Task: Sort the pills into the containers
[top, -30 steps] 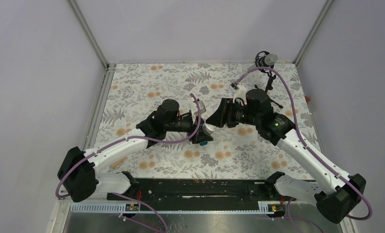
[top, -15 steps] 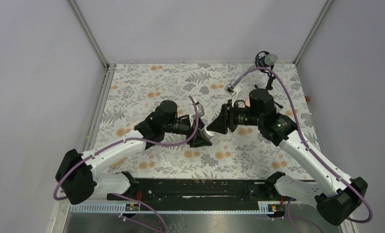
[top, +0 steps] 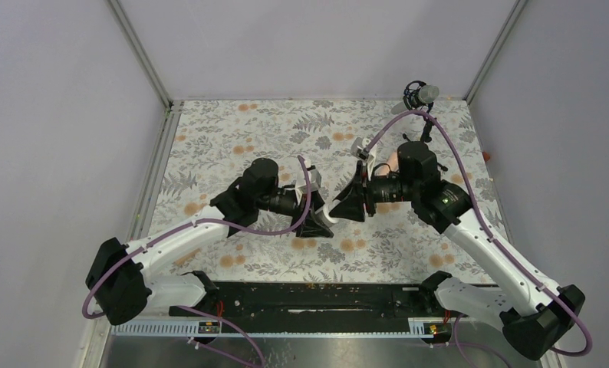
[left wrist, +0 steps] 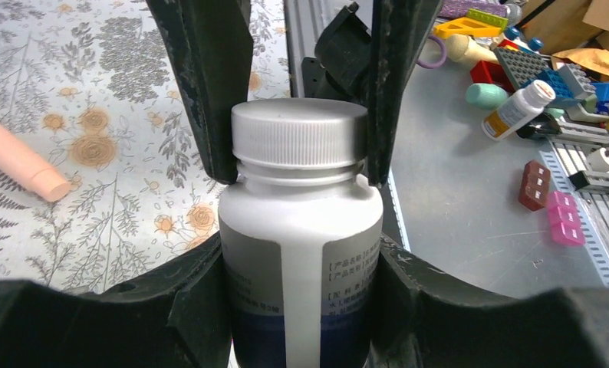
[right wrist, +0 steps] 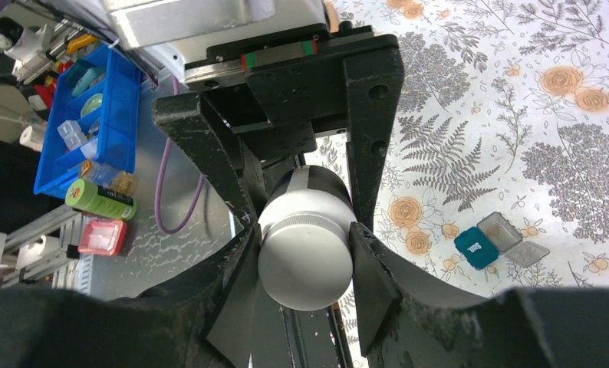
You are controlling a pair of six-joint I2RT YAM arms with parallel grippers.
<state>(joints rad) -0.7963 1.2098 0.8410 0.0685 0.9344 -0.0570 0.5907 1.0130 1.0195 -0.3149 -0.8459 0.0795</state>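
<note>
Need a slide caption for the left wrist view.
Left gripper holds the white bottle by its body; right gripper grips the ribbed cap.

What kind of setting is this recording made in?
Probably a robotics lab cell: plain walls box in a floral-covered table, a microphone stands at the back, and the surface alongside holds toy blocks and a blue bin.

bottle [left wrist: 301, 230]: white plastic, smooth, slight sheen
cap [left wrist: 299, 134]: white plastic, ribbed rim, matt
left gripper fingers [left wrist: 94, 322]: black plastic, matt, scuffed
table cover [left wrist: 94, 92]: floral print, matt
teal box [right wrist: 475, 250]: glossy plastic
</note>
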